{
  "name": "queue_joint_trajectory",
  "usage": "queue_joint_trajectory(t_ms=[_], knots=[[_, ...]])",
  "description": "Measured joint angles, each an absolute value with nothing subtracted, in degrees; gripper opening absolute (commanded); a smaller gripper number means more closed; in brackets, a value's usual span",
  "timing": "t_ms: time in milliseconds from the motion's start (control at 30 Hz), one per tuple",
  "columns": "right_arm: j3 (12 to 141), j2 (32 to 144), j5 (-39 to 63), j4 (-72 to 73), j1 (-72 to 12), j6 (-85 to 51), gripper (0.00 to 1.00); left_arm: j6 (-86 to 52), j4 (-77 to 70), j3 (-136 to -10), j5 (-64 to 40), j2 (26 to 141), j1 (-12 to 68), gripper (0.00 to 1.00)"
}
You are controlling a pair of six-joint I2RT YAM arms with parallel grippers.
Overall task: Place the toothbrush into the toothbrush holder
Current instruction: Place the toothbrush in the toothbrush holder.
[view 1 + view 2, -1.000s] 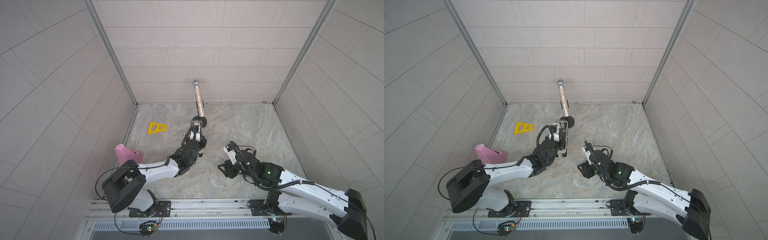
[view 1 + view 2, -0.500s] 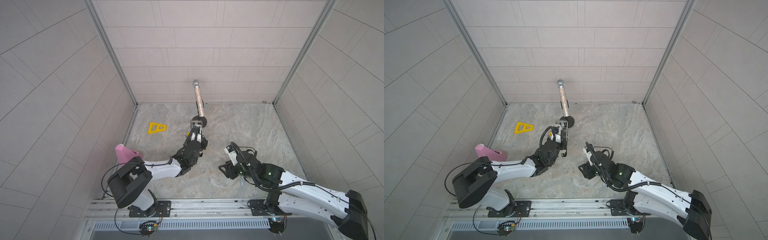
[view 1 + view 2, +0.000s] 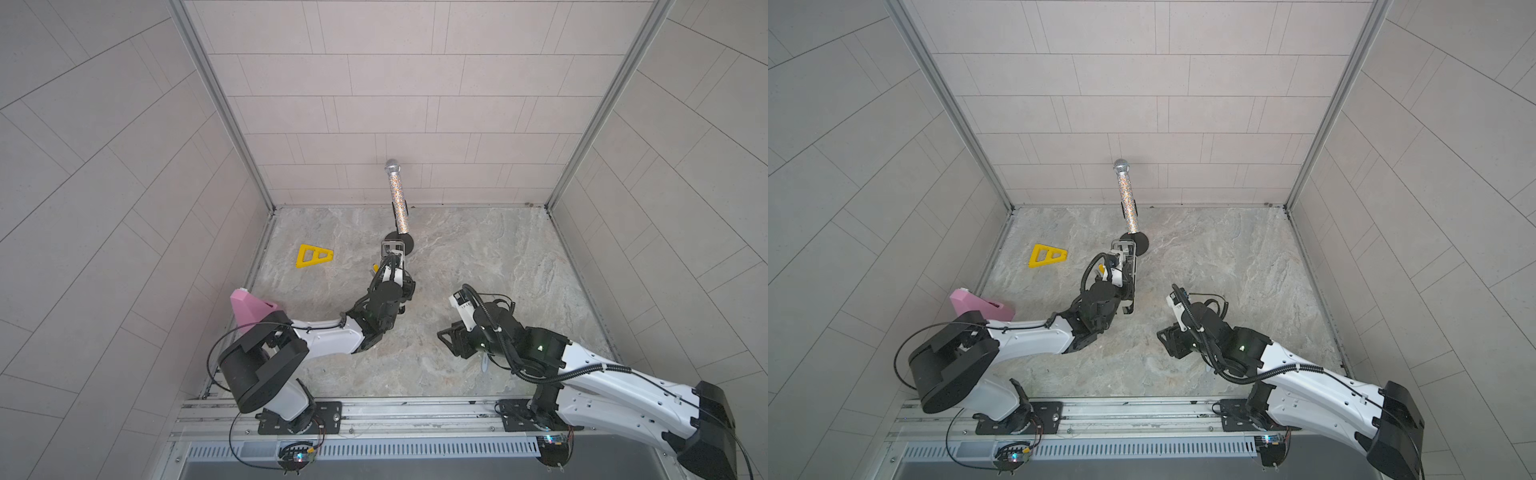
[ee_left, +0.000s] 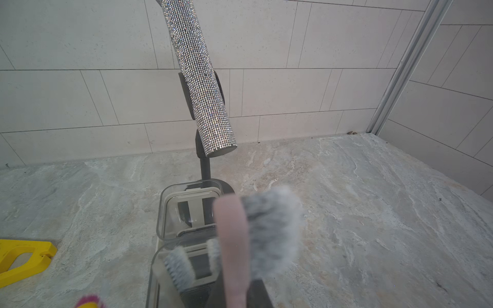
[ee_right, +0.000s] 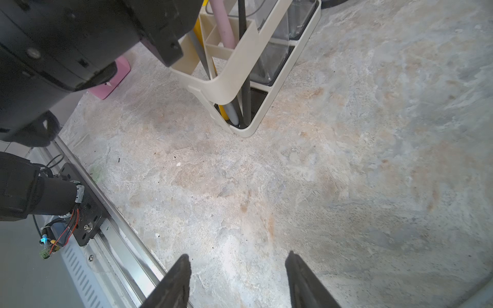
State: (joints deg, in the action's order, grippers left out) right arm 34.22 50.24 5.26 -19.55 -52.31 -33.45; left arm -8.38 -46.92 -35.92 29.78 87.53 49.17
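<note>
Toothbrush (image 4: pixel 231 240) partway into the toothbrush holder (image 5: pixel 232 82), handle first.
Top view: my left pincer (image 3: pixel 390 268) sits above the toothbrush holder, mid-tabletop. Left wrist: pincer closed on the pink toothbrush, bristles up for a straight drop. Right wrist: handle threads the nearest section; right pincer (image 5: pixel 237 280) open, empty, aside.

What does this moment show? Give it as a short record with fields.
left gripper: shut on the toothbrush, above the toothbrush holder
toothbrush: bristles up, pink handle inside the holder's divided end section; lower end hidden
right gripper: open, empty, over the table
other things: glittery microphone behind the holder; yellow triangle; pink block
</note>
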Motion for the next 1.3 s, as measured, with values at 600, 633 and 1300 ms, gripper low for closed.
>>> queue_joint_trajectory(t_ms=[600, 633, 1300], knots=[[34.22, 50.11, 5.26, -19.55, -52.07, -33.47, 0.60, -9.21, -46.83, -35.07, 29.61, 87.55, 49.12, 0.39], [34.22, 50.04, 5.26, -19.57, -52.07, -33.47, 0.60, -9.23, -46.76, -35.05, 29.56, 87.53, 49.12, 0.41], [34.22, 47.64, 5.04, -21.30, -49.45, -35.00, 0.61, -13.10, -33.78, -35.77, 26.94, 76.27, 49.01, 0.89]])
